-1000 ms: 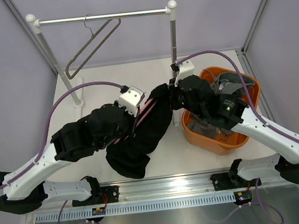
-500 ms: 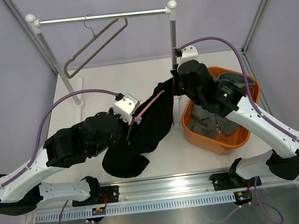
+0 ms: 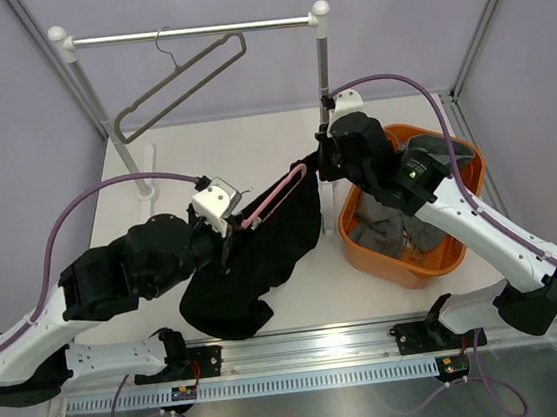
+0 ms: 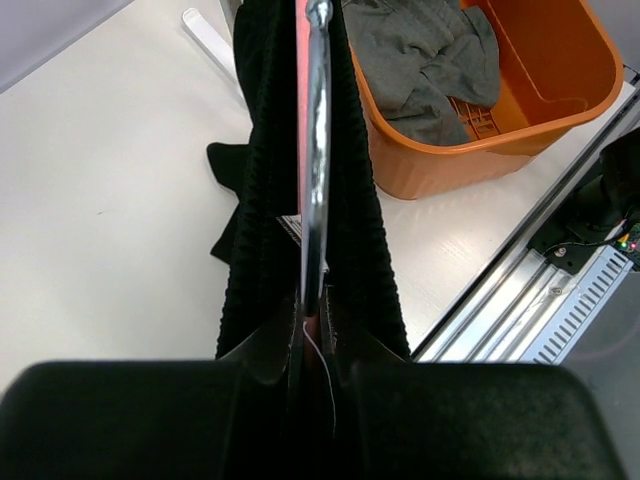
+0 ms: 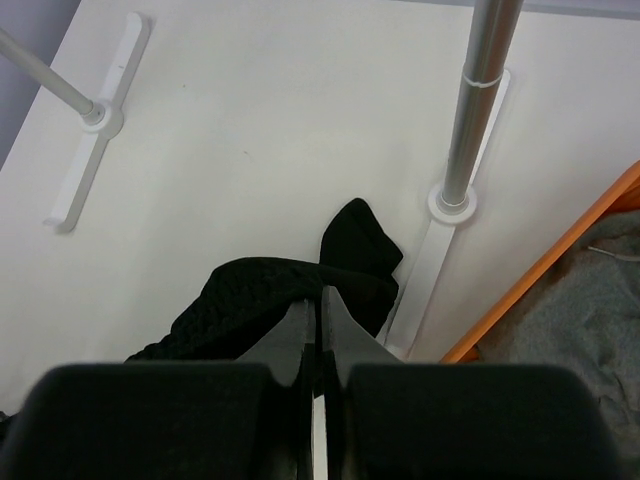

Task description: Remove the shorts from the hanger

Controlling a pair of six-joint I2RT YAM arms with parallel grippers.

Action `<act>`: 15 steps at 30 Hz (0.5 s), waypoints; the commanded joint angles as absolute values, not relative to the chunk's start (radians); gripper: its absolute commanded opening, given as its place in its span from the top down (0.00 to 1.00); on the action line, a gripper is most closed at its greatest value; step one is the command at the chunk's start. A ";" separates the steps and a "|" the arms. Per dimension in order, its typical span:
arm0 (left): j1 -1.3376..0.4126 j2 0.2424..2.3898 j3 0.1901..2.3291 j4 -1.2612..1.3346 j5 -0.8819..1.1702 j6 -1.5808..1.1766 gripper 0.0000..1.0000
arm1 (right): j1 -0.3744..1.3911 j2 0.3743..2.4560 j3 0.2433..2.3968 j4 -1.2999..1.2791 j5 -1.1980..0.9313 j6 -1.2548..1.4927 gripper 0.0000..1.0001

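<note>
The black shorts (image 3: 263, 250) hang only partly on a pink hanger (image 3: 275, 194) held in the air between my two grippers, with the lower end sagging toward the table. My left gripper (image 3: 231, 230) is shut on the hanger at its metal hook (image 4: 316, 150); in the left wrist view the gripper (image 4: 316, 322) has black cloth (image 4: 360, 200) on both sides. My right gripper (image 3: 320, 169) is shut on the upper edge of the shorts; in the right wrist view the gripper (image 5: 321, 298) pinches the black fabric (image 5: 250, 300).
An orange basket (image 3: 369, 248) with grey clothes (image 3: 425, 167) stands at the right. A clothes rack (image 3: 188, 32) stands at the back with a grey hanger (image 3: 178, 79) on its rail. The rack's right post (image 3: 323, 72) rises just behind my right gripper.
My left gripper has drawn the hanger left and toward the near edge. My right gripper has moved farther back with the shorts' edge. The grey hanger on the rail has swung slightly.
</note>
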State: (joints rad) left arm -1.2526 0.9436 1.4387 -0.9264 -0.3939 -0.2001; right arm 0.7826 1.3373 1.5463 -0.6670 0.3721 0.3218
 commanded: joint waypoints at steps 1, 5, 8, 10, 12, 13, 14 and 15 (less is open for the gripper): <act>-1.273 0.867 1.451 -0.877 -0.325 -0.189 1.00 | 0.726 1.344 1.513 -0.600 0.479 0.310 1.00; -1.272 0.842 1.450 -0.845 -0.348 -0.189 1.00 | 0.727 1.324 1.483 -0.586 0.459 0.318 1.00; -1.272 0.833 1.450 -0.819 -0.386 -0.189 1.00 | 0.727 1.312 1.463 -0.575 0.439 0.327 1.00; -1.272 0.816 1.440 -0.776 -0.388 -0.179 1.00 | 0.727 1.307 1.450 -0.568 0.423 0.328 1.00; -1.272 0.804 1.427 -0.732 -0.406 -0.178 1.00 | 0.729 1.304 1.444 -0.571 0.413 0.340 1.00; -1.272 0.801 1.422 -0.720 -0.448 -0.179 1.00 | 0.729 1.296 1.436 -0.571 0.384 0.348 1.00; -1.273 0.799 1.417 -0.710 -0.472 -0.184 1.00 | 0.739 1.289 1.430 -0.566 0.371 0.356 1.00; -1.272 0.802 1.414 -0.686 -0.491 -0.184 1.00 | 0.753 1.282 1.424 -0.554 0.376 0.365 1.00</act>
State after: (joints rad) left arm -1.2633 0.8246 1.4174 -0.7975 -0.4229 -0.1844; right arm 0.7586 1.3262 1.4330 -0.6128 0.3248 0.3481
